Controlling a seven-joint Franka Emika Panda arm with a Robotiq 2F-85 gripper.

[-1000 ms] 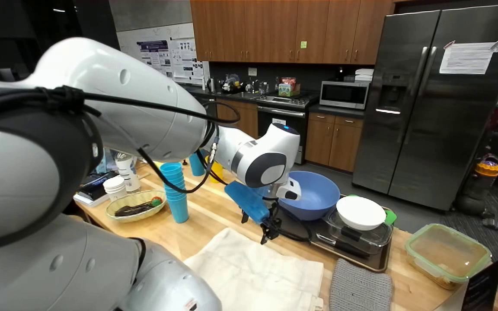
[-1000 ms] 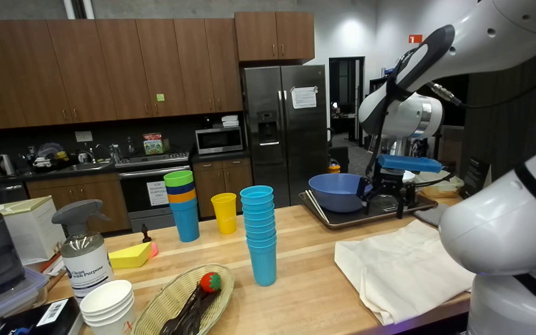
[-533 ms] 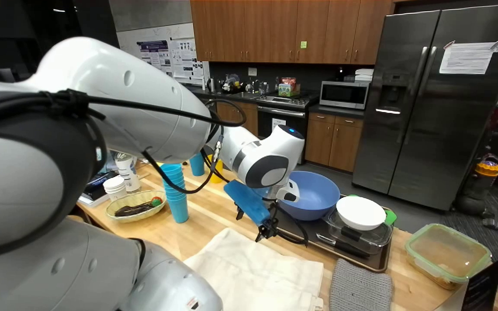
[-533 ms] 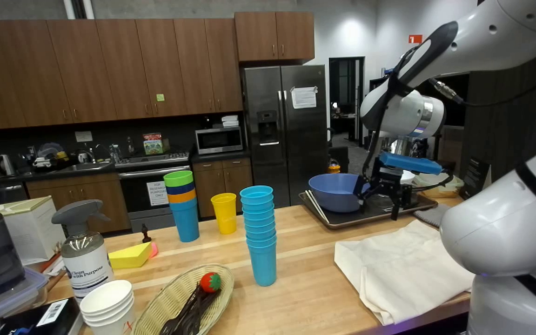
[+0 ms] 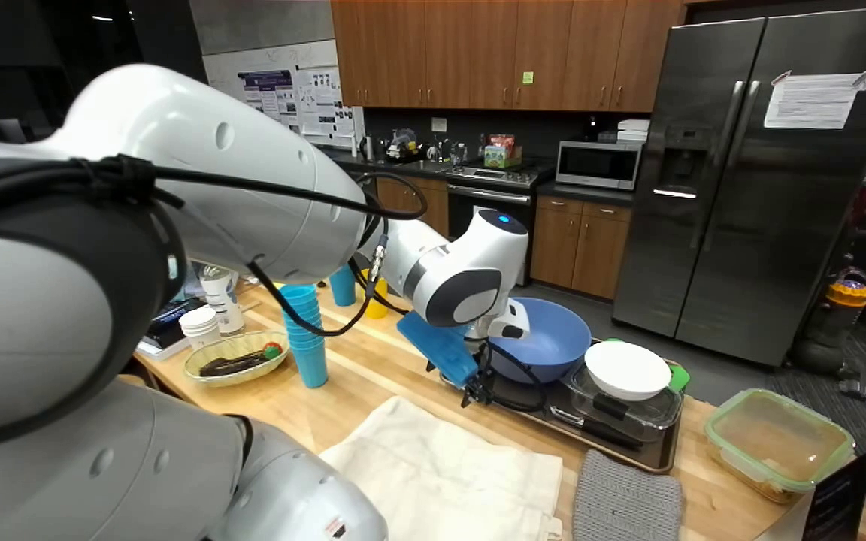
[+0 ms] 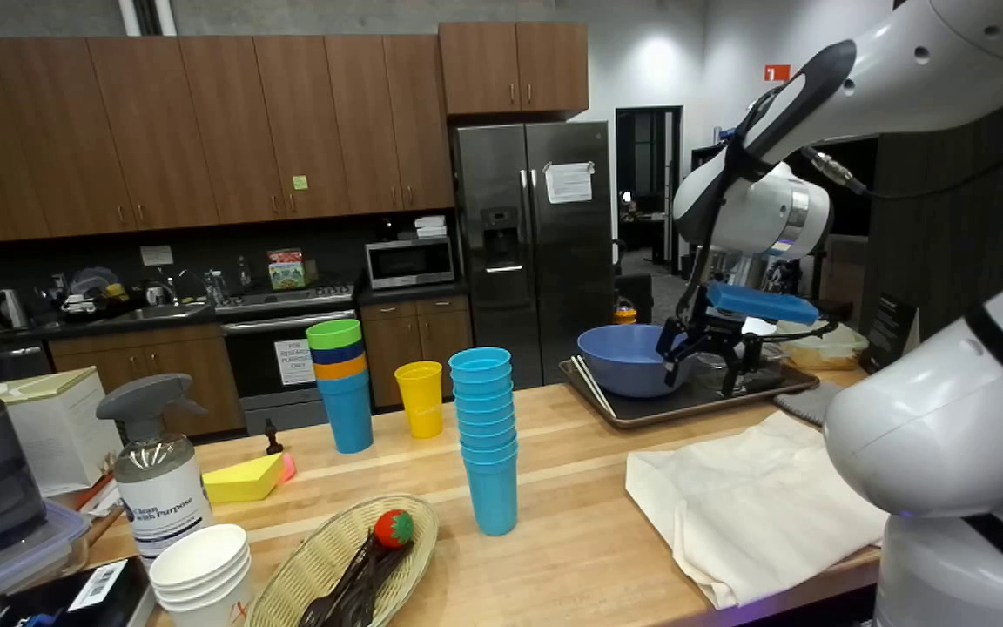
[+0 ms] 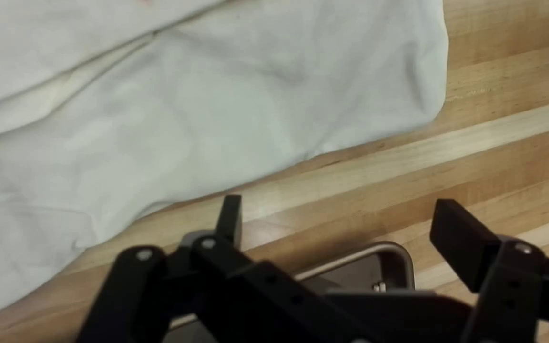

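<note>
My gripper (image 7: 339, 209) is open and empty, its two black fingers wide apart in the wrist view. In both exterior views the gripper (image 6: 700, 381) (image 5: 449, 383) hangs above the near edge of a dark tray (image 6: 780, 391), close to a blue bowl (image 6: 619, 357). The tray's rim and corner (image 7: 389, 245) show between the fingers in the wrist view, with two pale stick ends (image 7: 379, 287) inside. A folded cream cloth (image 7: 236, 109) lies on the wooden table beside the tray; it also shows in an exterior view (image 5: 448, 466). The gripper touches nothing that I can see.
The tray also carries a white bowl (image 5: 627, 368) on a clear container. A grey knitted pad (image 5: 625, 496) and a lidded glass container (image 5: 779, 439) lie beyond the cloth. Stacked blue cups (image 6: 490, 453), a yellow cup (image 6: 421, 401) and a basket (image 6: 327, 540) stand farther along the table.
The gripper has tilted and its fingertips have swung toward the tray and blue bowl, away from the cloth. It stays open. The objects on the table have not moved.
</note>
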